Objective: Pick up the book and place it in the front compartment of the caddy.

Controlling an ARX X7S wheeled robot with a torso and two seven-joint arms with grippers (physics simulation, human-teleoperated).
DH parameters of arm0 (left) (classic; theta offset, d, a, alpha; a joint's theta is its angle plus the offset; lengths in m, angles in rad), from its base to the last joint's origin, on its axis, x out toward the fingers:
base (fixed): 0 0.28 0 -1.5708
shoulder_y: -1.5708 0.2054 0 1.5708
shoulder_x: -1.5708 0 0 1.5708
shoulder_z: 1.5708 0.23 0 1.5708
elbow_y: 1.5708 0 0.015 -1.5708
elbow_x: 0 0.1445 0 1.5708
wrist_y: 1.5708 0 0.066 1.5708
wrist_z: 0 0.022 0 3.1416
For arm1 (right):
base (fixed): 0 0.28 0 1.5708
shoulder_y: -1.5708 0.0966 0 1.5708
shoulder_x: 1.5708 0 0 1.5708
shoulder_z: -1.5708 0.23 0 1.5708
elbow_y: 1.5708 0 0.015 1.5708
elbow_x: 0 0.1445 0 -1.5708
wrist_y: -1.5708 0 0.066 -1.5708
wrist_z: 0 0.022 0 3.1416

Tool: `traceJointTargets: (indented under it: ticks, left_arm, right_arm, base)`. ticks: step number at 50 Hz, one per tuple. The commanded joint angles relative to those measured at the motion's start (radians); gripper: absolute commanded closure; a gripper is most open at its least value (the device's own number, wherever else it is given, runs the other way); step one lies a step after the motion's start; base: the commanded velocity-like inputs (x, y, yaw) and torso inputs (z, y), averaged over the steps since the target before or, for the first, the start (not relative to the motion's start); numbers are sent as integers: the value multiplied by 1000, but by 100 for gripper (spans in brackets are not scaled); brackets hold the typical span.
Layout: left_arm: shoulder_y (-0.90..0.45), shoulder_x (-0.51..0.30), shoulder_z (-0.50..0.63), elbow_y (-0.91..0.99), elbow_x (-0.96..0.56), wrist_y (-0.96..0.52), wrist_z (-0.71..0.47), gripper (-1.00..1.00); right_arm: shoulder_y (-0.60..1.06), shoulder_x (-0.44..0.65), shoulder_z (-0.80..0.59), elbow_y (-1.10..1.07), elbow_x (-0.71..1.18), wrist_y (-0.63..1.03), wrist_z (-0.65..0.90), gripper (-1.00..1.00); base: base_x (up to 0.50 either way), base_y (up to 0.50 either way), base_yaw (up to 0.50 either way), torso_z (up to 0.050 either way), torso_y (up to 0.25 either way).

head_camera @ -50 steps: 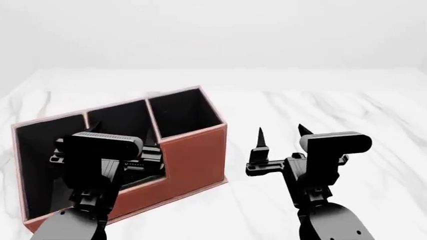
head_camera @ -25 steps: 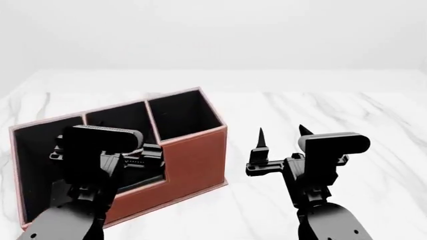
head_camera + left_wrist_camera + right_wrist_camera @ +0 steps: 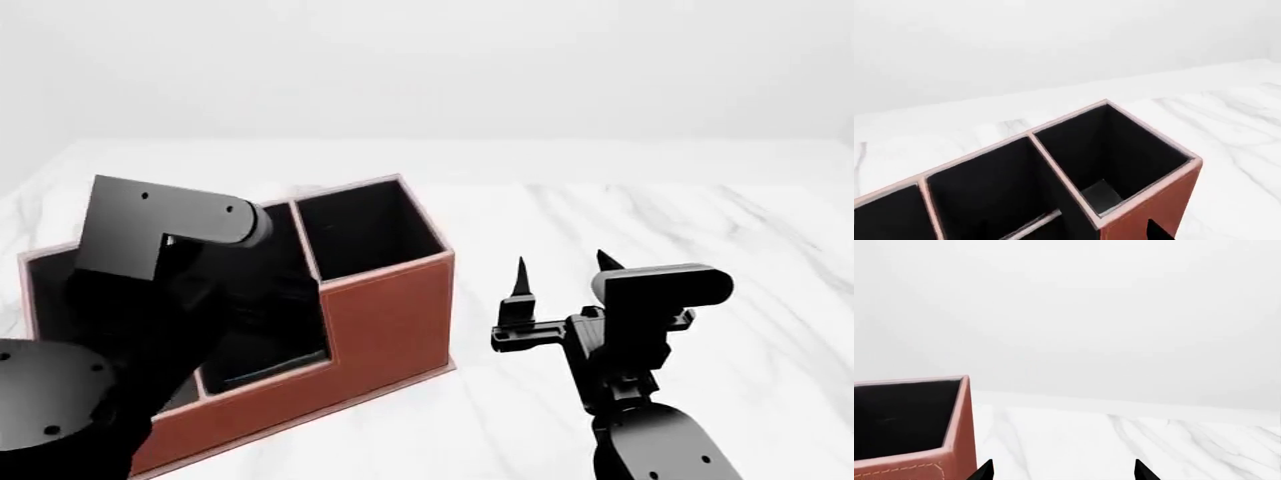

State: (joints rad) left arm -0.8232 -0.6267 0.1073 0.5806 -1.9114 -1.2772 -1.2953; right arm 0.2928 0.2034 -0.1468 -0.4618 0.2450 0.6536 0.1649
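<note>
Simulated tabletop test scene: white marble-veined table [image 3: 747,230], blank pale-grey backdrop, only a reddish-brown caddy [image 3: 387,320] and black robot arms present.

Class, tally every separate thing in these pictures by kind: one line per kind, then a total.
Caddy: 1
Robot arms: 2, the left arm and the right arm
Marble table: 1
Total: 4
</note>
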Motion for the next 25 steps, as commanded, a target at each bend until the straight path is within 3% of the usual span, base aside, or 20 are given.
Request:
traceJointTargets:
  ticks: [1,25]
  left_arm:
    - [-70,-136,51,-56,-377,50,-173,-100]
    - [-109,-408,238,6,-780,300,-242,-100]
  right_arm:
    - [0,5,-10,13,-1,-11,4,-100]
    - [22,15,-27,35,6,2,11,-100]
  base:
    - [0,0,0,0,0]
    - [0,0,0,0,0]
